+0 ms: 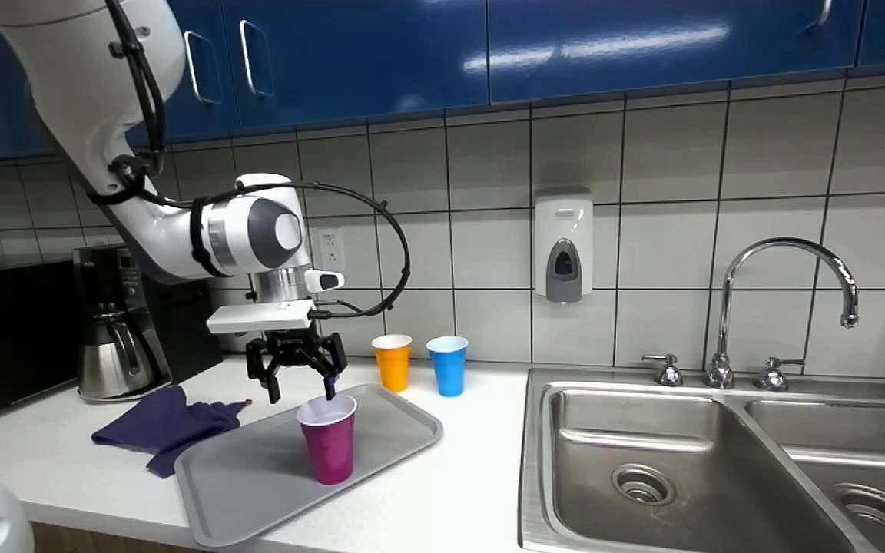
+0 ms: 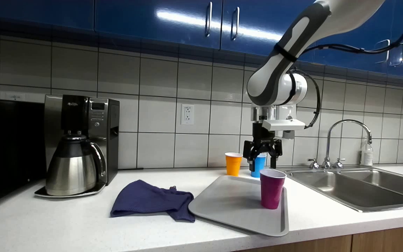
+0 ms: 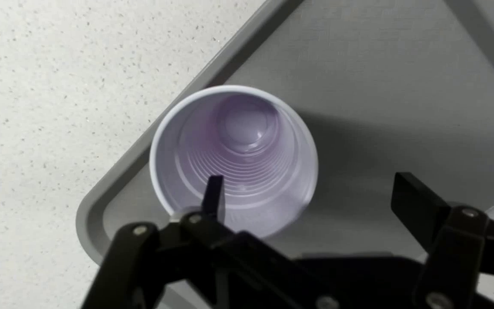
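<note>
In an exterior view, the robot's black gripper [image 1: 301, 393] hangs left of the middle of the frame, pointing down, with its two fingers spread wide apart. Under one of them, low in that frame, a purple cup [image 1: 330, 449] stands upright on a gray tray [image 1: 246, 491]. The cup is white inside. In the wrist view, it sits near the middle, close to the tray's edge. One finger [image 3: 215, 197] reaches over the cup's lower left rim, and the other is over the tray at the right. I cannot tell if the first one touches the cup. Behind the tray, an orange cup [image 1: 392, 365] and a blue cup [image 1: 449, 369] stand upright near the tile wall [image 1: 488, 246], side by side but apart. In an exterior view, a crumpled dark blue cloth [image 2: 149, 201] lies low in the middle, right beside the tray, and a coffee maker [image 2: 98, 140] with a shiny pot [image 2: 72, 175] stands at the left. In an exterior view, a metal sink [image 1: 532, 461] with two bowls fills the lower right, with a tall, bent tap [image 1: 724, 315] at its back. A white soap holder [image 1: 563, 238] is on the wall right of the middle, and blue cupboards [image 1: 358, 61] run along the top.
</note>
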Available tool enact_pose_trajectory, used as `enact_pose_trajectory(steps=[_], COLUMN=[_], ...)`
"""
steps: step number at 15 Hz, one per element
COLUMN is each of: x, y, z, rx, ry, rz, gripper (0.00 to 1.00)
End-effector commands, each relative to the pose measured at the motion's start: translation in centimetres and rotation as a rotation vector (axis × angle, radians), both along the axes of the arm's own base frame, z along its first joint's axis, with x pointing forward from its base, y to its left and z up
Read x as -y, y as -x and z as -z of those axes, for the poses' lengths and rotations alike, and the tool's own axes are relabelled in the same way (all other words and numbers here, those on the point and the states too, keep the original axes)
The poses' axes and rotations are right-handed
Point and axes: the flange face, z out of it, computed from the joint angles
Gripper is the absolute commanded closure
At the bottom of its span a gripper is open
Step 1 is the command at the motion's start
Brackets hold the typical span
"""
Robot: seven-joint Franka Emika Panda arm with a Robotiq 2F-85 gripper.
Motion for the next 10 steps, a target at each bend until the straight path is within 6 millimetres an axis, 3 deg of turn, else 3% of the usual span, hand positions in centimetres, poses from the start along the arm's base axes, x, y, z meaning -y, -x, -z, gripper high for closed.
enact_pose_trajectory(steps=[1, 7, 9, 10], x=[-0.4, -0.5, -0.3, -0.2], y=[1.4, 2.5, 3.0, 2.1], z=[-3.0, -7.5, -8.2, -6.9], rx=[-0.032, -0.004, -0.022, -0.007], ry=[-0.029, -0.046, -0.024, -0.044], rz=[0.066, 0.092, 0.065, 0.069], gripper=[0.0, 0.0, 0.0, 0.0])
